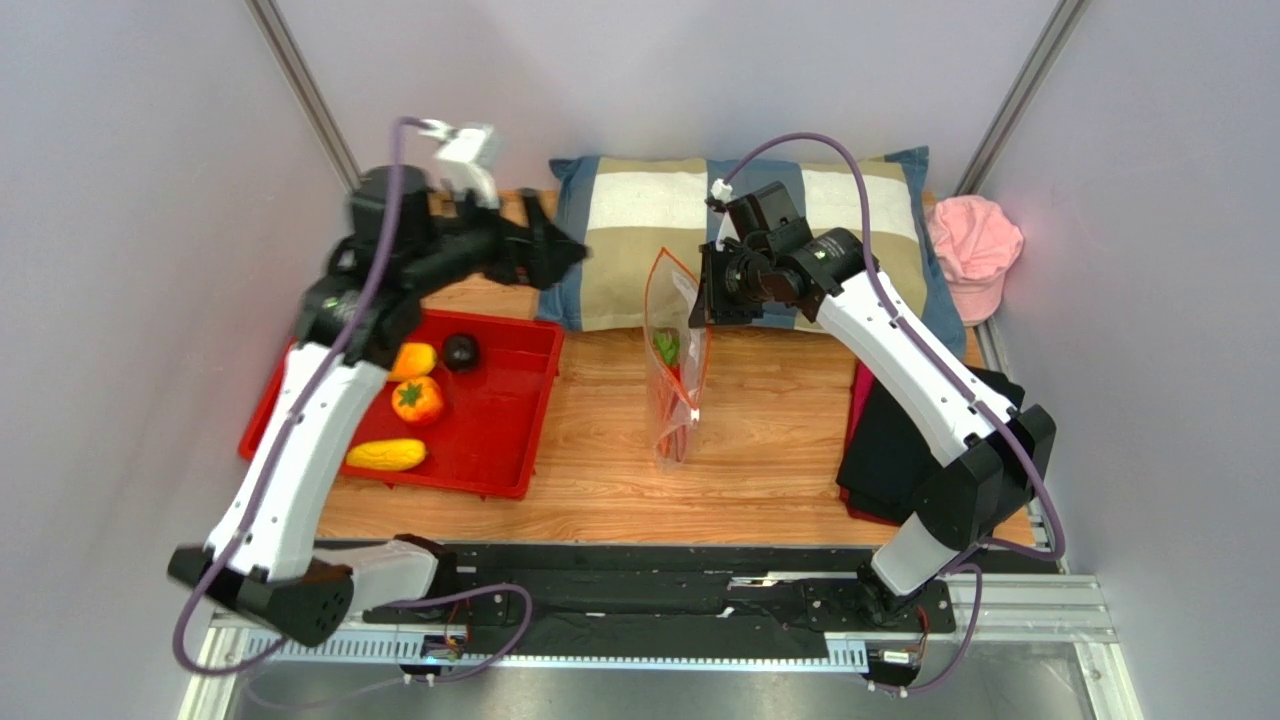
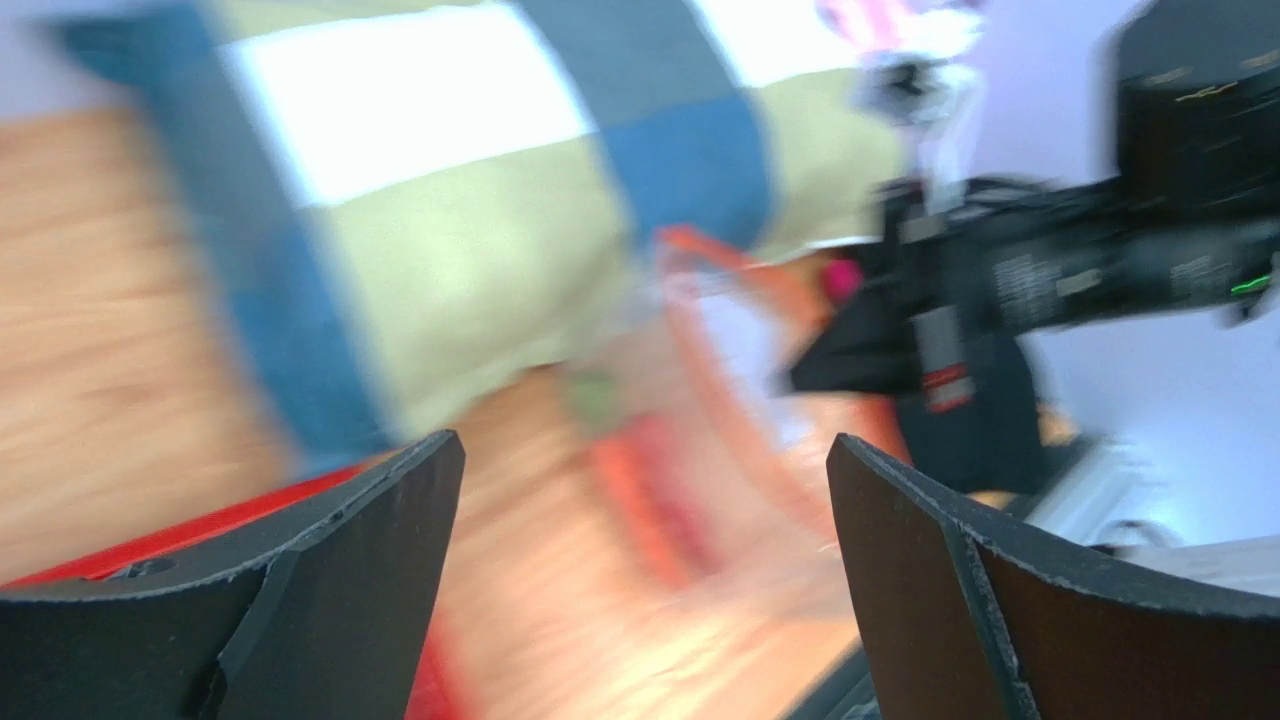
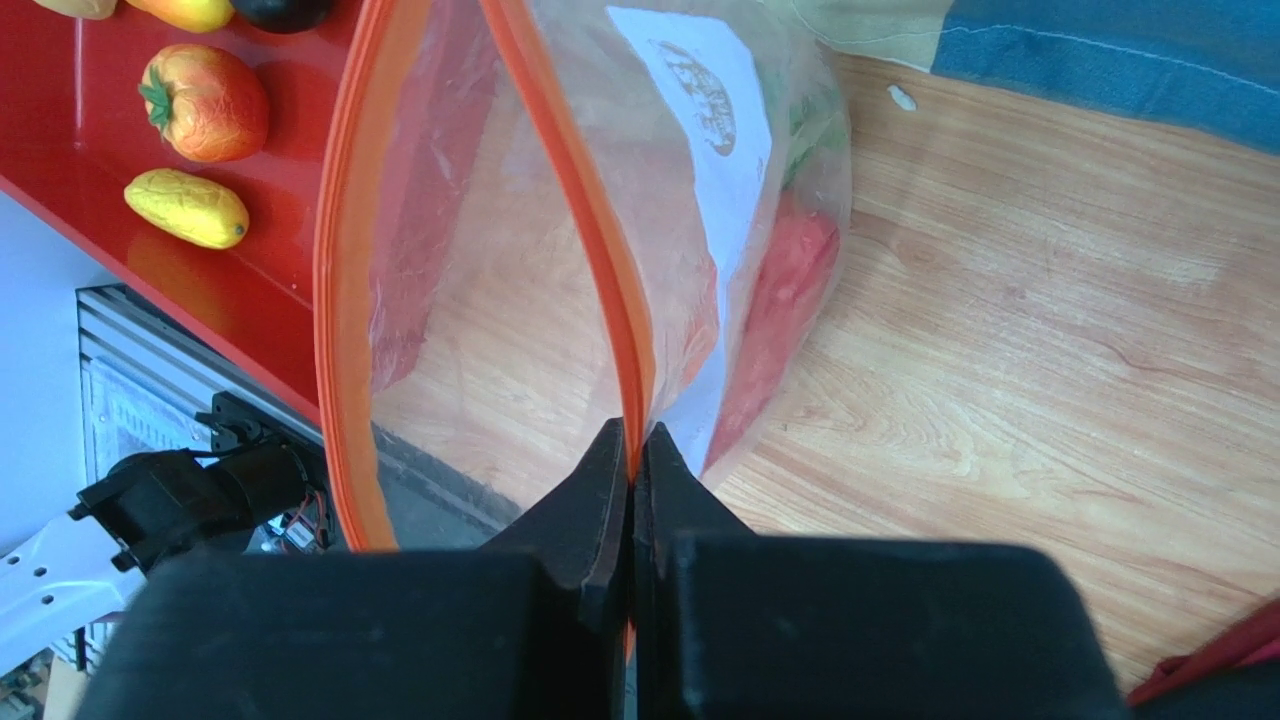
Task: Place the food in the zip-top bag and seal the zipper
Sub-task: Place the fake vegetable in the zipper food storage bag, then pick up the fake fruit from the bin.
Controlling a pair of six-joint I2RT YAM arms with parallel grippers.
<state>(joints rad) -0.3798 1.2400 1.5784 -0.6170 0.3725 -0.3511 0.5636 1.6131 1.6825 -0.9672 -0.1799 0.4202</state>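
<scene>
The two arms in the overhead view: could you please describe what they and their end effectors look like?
Both the left arm and right arm have long white links connected by black joints. A purple-grey cable loops along each. The left end effector and right end effector have matte black, wedge-shaped fingers that taper to thin tips.

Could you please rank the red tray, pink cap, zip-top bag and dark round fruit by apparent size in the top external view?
1. red tray
2. pink cap and zip-top bag: unranked, since the bag stands upright, seen nearly edge-on and nearer the camera
3. dark round fruit
</scene>
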